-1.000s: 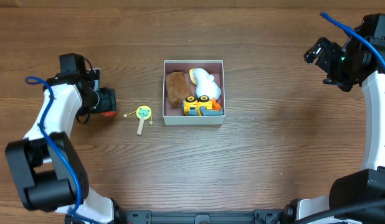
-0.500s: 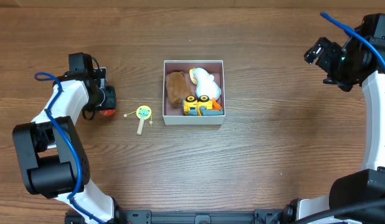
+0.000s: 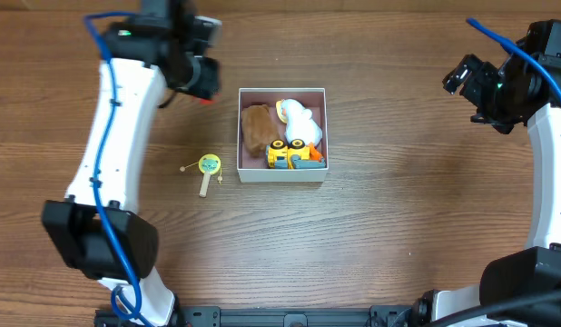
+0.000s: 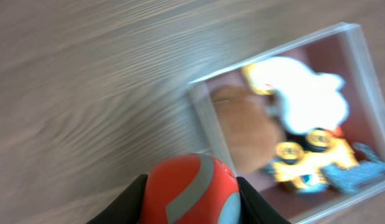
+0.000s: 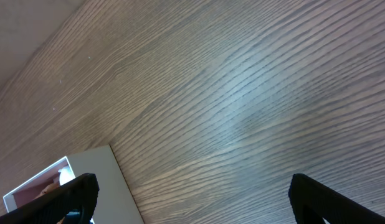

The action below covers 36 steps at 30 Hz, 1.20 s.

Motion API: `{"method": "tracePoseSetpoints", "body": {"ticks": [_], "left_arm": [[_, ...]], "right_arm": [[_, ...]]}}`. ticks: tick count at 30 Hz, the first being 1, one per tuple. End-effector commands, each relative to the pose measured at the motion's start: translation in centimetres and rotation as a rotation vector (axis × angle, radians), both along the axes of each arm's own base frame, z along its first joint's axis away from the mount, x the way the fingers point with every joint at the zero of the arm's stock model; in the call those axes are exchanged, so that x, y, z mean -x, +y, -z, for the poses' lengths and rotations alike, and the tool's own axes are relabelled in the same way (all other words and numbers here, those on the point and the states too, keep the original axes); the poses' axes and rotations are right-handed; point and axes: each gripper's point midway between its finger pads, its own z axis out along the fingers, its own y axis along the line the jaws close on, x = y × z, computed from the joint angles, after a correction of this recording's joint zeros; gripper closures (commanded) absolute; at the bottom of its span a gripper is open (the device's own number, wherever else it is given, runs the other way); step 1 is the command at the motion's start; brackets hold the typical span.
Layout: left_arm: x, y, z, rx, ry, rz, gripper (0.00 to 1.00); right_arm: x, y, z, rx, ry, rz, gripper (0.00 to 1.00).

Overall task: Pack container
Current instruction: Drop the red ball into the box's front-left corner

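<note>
The container (image 3: 282,173) is a square white-walled box with a pink inside, at the table's middle. It holds a brown plush (image 3: 257,127), a white plush duck (image 3: 300,121) and a yellow toy truck (image 3: 290,154). My left gripper (image 3: 202,84) is shut on a red and grey ball (image 4: 189,193) and hangs above the table just left of the container's far left corner (image 4: 202,106). My right gripper (image 3: 469,86) is open and empty, high over the far right of the table; its fingertips (image 5: 71,193) frame bare wood and the container's corner (image 5: 111,180).
A small yellow-green rattle toy (image 3: 208,168) with a wooden handle lies on the table left of the container. The table is brown wood.
My left arm has swung from the table's left side up and to the right, carrying the red ball to beside the container. The right arm has not moved.
</note>
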Motion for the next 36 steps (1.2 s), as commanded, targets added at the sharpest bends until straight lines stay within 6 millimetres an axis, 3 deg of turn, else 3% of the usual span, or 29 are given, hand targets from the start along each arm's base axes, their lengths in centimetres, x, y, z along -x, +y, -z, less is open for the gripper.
{"method": "tracePoseSetpoints", "body": {"ticks": [1,3,4,9,15,18,21,26,33,36], "left_arm": [[1.3,-6.3,1.0,-0.025,-0.024,0.194,0.68],[1.9,-10.1,3.3,-0.032,0.000,0.260,0.65],[2.1,-10.7,4.1,-0.042,0.016,0.266,0.66],[3.6,-10.6,8.3,-0.098,0.167,0.222,0.71],[5.1,-9.1,8.8,-0.151,0.238,0.210,0.63],[6.2,-8.5,8.9,-0.174,0.286,0.211,0.48],[6.7,-7.8,9.0,-0.203,0.309,0.204,0.45],[6.8,-7.6,8.9,-0.197,0.319,0.169,0.43],[6.8,-7.6,8.2,-0.193,0.305,0.171,0.29],[6.7,-7.6,7.6,-0.187,0.288,0.172,0.29]], "right_arm": [[-0.2,0.1,-0.4,0.002,-0.013,-0.003,0.00],[-0.2,0.1,-0.4,0.002,-0.013,-0.003,0.00],[-0.2,0.1,-0.4,0.002,-0.013,-0.003,0.00],[-0.2,0.1,-0.4,0.002,-0.013,-0.003,0.00],[-0.2,0.1,-0.4,0.002,-0.013,-0.003,0.00],[-0.2,0.1,-0.4,0.002,-0.013,-0.003,0.00],[-0.2,0.1,-0.4,0.002,-0.013,-0.003,0.00],[-0.2,0.1,-0.4,0.002,-0.013,-0.003,0.00],[-0.2,0.1,-0.4,0.002,-0.013,-0.003,0.00],[-0.2,0.1,-0.4,0.002,-0.013,-0.003,0.00]]}}
